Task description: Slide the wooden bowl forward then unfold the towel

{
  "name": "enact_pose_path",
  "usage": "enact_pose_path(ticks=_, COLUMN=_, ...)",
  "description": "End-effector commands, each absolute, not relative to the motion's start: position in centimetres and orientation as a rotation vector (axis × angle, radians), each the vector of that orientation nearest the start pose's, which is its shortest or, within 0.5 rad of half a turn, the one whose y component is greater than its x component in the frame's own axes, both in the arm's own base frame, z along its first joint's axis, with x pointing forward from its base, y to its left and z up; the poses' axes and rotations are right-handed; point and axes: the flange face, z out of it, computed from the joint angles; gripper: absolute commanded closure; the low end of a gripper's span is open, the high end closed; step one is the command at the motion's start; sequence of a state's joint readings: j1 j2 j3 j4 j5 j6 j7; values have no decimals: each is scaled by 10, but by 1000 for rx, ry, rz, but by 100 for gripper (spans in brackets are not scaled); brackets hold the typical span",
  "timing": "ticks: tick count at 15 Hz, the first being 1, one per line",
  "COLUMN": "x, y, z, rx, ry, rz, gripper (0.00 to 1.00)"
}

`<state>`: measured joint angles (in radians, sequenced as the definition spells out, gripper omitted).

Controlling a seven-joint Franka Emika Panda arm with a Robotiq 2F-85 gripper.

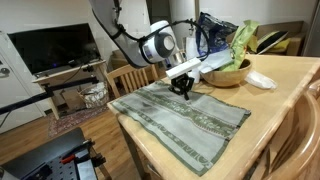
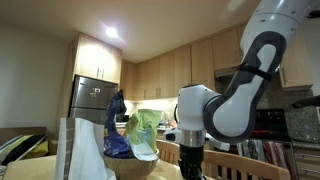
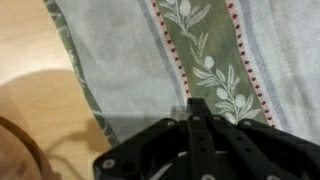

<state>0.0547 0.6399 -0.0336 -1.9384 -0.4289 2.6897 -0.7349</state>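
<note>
Lying spread across the bench point(image 1: 290, 92), the striped towel point(image 1: 180, 115) fills the near side. The pincer point(image 1: 183, 90) is pinched shut at its far edge, grip on cloth unclear. Just beyond sits the wooden bowl point(image 1: 232, 73).

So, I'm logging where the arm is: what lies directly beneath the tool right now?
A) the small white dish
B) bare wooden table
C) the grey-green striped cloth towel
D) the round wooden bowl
C: the wrist view shows the shut tool over the grey-green striped cloth towel; in an exterior view the round light brown wooden bowl is beside it, not under it.
</note>
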Motion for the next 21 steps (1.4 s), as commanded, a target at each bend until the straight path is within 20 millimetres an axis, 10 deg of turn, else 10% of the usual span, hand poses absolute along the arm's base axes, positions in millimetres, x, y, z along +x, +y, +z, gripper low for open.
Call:
enact_pose_path(ticks=1, x=633, y=4, z=163, rx=-2980, ry=-1710, rz=-53, gripper=97)
enact_pose_path(ticks=21, x=644, y=-60, z=145, rx=-3159, ry=-1358, rz=0, gripper=97)
